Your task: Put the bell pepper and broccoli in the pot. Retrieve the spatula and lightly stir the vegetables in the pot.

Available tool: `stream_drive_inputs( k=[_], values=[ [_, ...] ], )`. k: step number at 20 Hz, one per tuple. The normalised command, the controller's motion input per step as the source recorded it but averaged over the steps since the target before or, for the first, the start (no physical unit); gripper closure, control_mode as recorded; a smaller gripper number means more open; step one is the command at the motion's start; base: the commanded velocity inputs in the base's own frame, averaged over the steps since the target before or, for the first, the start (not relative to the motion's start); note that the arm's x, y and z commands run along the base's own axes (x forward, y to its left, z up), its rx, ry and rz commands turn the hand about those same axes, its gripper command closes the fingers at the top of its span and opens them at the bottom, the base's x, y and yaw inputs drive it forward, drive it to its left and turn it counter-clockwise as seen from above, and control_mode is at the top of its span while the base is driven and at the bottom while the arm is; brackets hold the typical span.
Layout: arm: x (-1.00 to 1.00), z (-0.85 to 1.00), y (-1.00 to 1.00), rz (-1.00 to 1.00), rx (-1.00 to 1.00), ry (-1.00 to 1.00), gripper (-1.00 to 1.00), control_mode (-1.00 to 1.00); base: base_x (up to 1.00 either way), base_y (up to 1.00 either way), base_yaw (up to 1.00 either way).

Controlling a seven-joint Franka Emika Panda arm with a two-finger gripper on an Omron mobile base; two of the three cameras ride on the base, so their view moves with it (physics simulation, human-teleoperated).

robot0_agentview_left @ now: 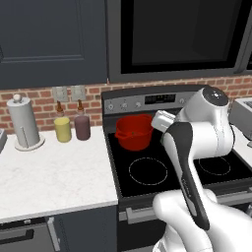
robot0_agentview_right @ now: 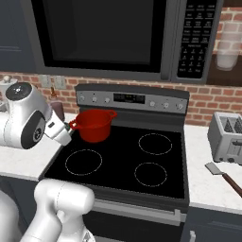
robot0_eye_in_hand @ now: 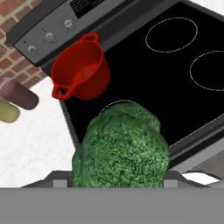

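Kitchen stove [robot0_eye_in_hand: 144,74] holds the red pot [robot0_eye_in_hand: 83,72] at ten o'clock. The tool grasps broccoli [robot0_eye_in_hand: 121,148]; it should center above the rim before releasing.

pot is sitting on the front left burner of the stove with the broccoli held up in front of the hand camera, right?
Not quite: the pot sits on the back left burner, by the control panel; the front left ring is bare. The right base view shows this plainly. The rest holds: the broccoli is up close in the hand view, above the stove and apart from the pot.
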Motion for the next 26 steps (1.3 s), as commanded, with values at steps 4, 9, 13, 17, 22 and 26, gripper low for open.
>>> stream_drive_inputs(
  k=[4,9,13,17,22,26],
  values=[
    [0.45,0.15,-0.24,0.00,-0.01,-0.21,1.00,-1.00,0.00,0.00,0.00],
    [0.57,0.01,-0.25,0.02,0.00,-0.16,1.00,-1.00,0.00,0.00,0.00],
    [0.64,-0.05,0.00,0.08,0.00,-0.07,1.00,-1.00,0.00,0.00,0.00],
    [0.60,-0.14,0.00,0.09,0.00,-0.05,1.00,-1.00,0.00,0.00,0.00],
    [0.70,-0.25,0.00,0.06,-0.07,0.00,1.00,-1.00,0.00,0.00,0.00],
    [0.83,-0.35,0.01,0.05,-0.12,0.09,1.00,-1.00,0.00,0.00,0.00]
  ],
)
